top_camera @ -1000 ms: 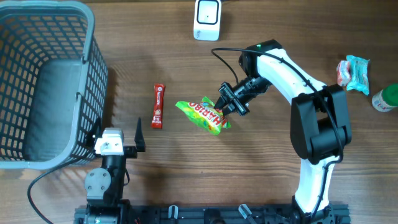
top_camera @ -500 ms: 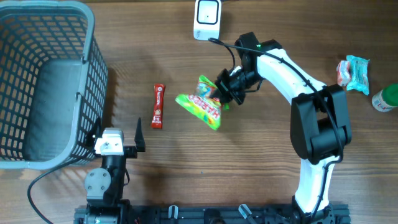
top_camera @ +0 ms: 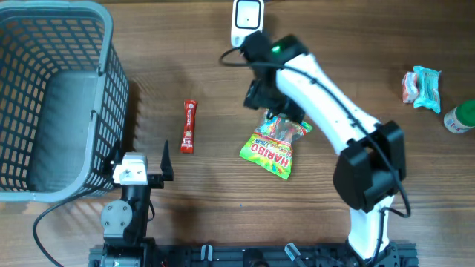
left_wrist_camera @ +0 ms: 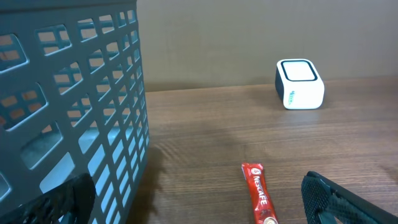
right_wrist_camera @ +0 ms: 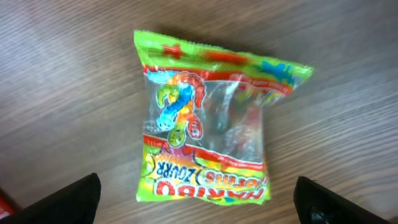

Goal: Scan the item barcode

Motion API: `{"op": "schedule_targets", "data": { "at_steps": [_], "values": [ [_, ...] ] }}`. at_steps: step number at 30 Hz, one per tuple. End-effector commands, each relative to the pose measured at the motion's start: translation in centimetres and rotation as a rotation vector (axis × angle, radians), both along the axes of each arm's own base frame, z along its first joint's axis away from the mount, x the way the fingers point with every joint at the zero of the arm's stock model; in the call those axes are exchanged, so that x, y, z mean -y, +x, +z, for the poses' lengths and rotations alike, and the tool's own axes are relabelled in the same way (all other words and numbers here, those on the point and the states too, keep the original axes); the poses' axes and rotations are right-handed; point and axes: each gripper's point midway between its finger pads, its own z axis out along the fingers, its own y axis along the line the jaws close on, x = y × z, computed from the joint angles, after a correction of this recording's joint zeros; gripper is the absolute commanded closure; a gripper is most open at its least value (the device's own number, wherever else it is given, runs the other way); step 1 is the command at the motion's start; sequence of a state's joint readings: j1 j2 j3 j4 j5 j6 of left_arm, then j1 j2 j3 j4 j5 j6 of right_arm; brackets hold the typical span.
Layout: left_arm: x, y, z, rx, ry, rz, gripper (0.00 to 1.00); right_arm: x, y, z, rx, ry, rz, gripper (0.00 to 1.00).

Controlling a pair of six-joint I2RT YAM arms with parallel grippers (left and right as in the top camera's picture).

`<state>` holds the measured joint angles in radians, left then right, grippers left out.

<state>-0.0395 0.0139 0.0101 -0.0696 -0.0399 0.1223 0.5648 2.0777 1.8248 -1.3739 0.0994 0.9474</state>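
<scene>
Lying flat on the table (top_camera: 215,204), the green candy bag (right_wrist_camera: 208,124) sits under the right gripper (right_wrist_camera: 196,183), whose fingers (right_wrist_camera: 68,202) are wide apart and not holding it. The white scanner (top_camera: 247,22) is close by. The left gripper (left_wrist_camera: 194,183) is wide apart too, beside the gray basket (top_camera: 111,89).

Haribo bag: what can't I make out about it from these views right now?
- Barcode: not visible in any view. The Haribo bag lies front face up, and its underside is hidden against the table.
- Bag's upper end, overhead: partly covered by the right arm.
- Left wrist view: the bag is out of frame.
- Small print, right wrist view: too blurred to read.
</scene>
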Motion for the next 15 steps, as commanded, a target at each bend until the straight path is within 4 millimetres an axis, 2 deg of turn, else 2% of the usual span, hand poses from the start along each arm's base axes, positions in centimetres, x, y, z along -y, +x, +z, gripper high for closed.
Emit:
{"op": "schedule_targets", "data": {
  "at_steps": [1,3,7,10,11,12,13,15],
  "values": [
    [0.0,0.0,0.0,0.003,-0.006,0.001,0.0,1.1,-2.5,-6.0,-0.135,-0.138,-0.069,0.0],
    [0.0,0.0,0.0,0.003,-0.006,0.001,0.0,2.2,-2.4,-7.6,-0.146,-0.216,-0.057,0.0],
    [0.0,0.0,0.0,0.003,-0.006,0.001,0.0,2.2,-2.3,-9.7,-0.172,-0.236,-0.046,0.0],
    [0.0,0.0,0.0,0.003,-0.006,0.001,0.0,2.6,-4.1,-12.9,-0.291,-0.273,-0.047,0.02],
    [0.0,0.0,0.0,0.003,-0.006,0.001,0.0,2.9,-4.7,-13.5,-0.325,-0.288,-0.049,0.13],
    [0.0,0.0,0.0,0.003,-0.006,0.001,0.0,3.2,-5.3,-13.9,-0.356,-0.31,-0.049,0.31],
    [0.0,0.0,0.0,0.003,-0.006,0.001,0.0,3.5,-5.7,-14.2,-0.376,-0.327,-0.051,0.4],
    [0.0,0.0,0.0,0.003,-0.006,0.001,0.0,3.6,-5.8,-14.4,-0.382,-0.33,-0.046,0.42]
  ]
}}
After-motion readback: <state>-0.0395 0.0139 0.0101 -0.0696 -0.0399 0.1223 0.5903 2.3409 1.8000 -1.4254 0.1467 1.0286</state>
